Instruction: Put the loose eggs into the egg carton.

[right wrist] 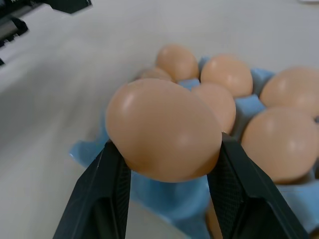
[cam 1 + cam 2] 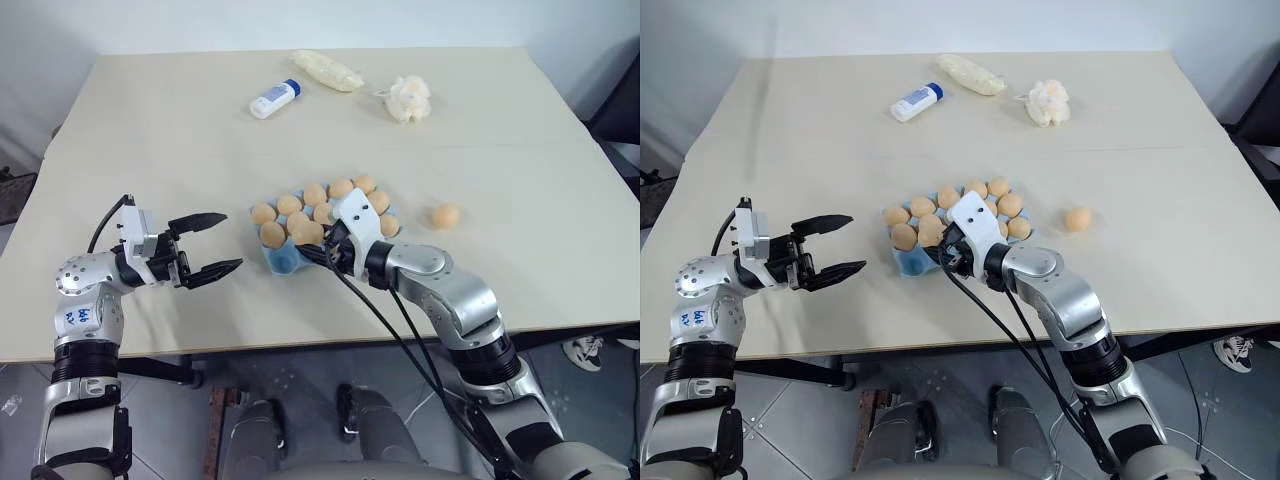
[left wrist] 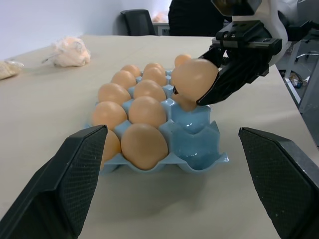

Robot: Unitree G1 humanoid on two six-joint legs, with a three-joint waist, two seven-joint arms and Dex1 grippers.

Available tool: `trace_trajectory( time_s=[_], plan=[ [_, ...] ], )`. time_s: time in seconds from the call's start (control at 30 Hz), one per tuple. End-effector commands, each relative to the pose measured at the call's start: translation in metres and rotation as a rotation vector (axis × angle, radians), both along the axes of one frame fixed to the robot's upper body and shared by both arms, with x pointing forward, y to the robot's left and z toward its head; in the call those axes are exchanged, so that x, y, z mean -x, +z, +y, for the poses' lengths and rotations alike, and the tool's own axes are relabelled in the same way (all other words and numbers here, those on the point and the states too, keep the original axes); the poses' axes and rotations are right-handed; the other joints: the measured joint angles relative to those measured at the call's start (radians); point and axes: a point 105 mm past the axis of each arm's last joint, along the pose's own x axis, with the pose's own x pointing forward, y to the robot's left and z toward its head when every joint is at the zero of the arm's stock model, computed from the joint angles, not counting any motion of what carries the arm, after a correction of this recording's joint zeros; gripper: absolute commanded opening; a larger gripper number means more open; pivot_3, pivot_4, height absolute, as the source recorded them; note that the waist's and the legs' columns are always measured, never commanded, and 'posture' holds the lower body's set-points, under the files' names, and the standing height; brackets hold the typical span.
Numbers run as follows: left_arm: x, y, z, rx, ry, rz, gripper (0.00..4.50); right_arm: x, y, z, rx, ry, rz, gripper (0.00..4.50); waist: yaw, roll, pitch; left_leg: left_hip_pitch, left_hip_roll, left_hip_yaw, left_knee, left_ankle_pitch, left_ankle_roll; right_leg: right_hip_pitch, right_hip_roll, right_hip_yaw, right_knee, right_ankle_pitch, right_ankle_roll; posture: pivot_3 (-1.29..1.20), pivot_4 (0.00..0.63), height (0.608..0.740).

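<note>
Over carton [image 3: 199, 144] | egg [image 3: 193, 78] long axis level | right end effector [image 3: 209, 82] clamped

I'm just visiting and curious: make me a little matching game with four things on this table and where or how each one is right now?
Things:
1. left pincer
2. right pincer
3. loose egg
4. white bottle

States:
A. lying at the table's far side
B. open, holding nothing
C. alone on the table, right of the egg carton
D. gripping an egg above the carton

Pairs: 1-B, 2-D, 3-C, 4-A
</note>
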Motion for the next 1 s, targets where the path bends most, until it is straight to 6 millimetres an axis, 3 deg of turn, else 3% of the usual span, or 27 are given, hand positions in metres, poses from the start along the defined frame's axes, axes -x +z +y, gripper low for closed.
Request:
trace_trajectory(
  time_s=[0.03,0.2,0.43,0.6,0.67,0.77,1.0],
  plan=[
    [0.005,0.012,0.003,0.018,0.011,-0.062,4.5,0.001,0.01,0.005,0.001,0.026,-0.052,2.77,-0.001,0.0,0.0,0.0,0.0,0.0,0.0,0.0,0.0,0.0,0.0,0.0,0.0,0.0,0.0,0.0,0.15,0.74],
    [0.007,0.012,0.003,0.024,0.019,-0.062,4.5,0.003,0.015,0.006,-0.007,0.047,-0.072,4.45,0.0,0.0,0.0,0.0,0.0,0.0,0.001,0.0,0.0,0.0,0.0,0.0,0.001,0.0,0.0,0.0,0.15,0.74],
    [0.005,0.012,0.001,0.028,0.014,-0.063,4.5,0.008,0.031,-0.001,-0.033,0.061,-0.104,4.45,0.0,0.0,0.0,0.0,0.0,0.0,0.0,0.0,-0.001,0.0,0.0,0.0,0.0,0.0,0.0,0.0,0.15,0.74],
    [0.005,0.012,0.001,0.029,0.008,-0.062,4.5,0.013,0.055,-0.031,-0.087,0.048,-0.134,4.45,0.003,0.0,0.0,0.0,0.0,0.0,-0.001,0.0,-0.001,0.0,0.0,0.0,-0.001,0.0,0.0,0.0,0.15,0.74],
    [0.004,0.01,0.005,0.027,0.016,-0.054,4.5,0.013,0.054,-0.071,-0.043,-0.018,-0.138,4.45,0.008,0.0,0.0,0.0,0.0,0.0,-0.001,0.0,-0.001,0.0,0.0,0.0,-0.001,0.0,0.0,0.0,0.15,0.74],
    [0.003,0.007,0.01,0.025,0.024,-0.045,4.5,0.015,0.052,-0.111,0.01,-0.093,-0.128,4.45,0.02,0.0,0.0,0.0,-0.001,-0.001,-0.001,-0.001,-0.001,0.001,0.0,-0.001,-0.003,0.0,0.0,0.0,0.15,0.74],
    [0.007,0.003,0.019,0.055,0.022,-0.046,4.5,0.032,0.047,-0.187,0.075,-0.246,-0.11,4.45,0.027,0.0,0.0,0.0,-0.002,0.0,-0.002,-0.003,-0.003,0.001,0.003,-0.001,-0.006,-0.001,-0.001,0.0,0.15,0.74]
  ],
)
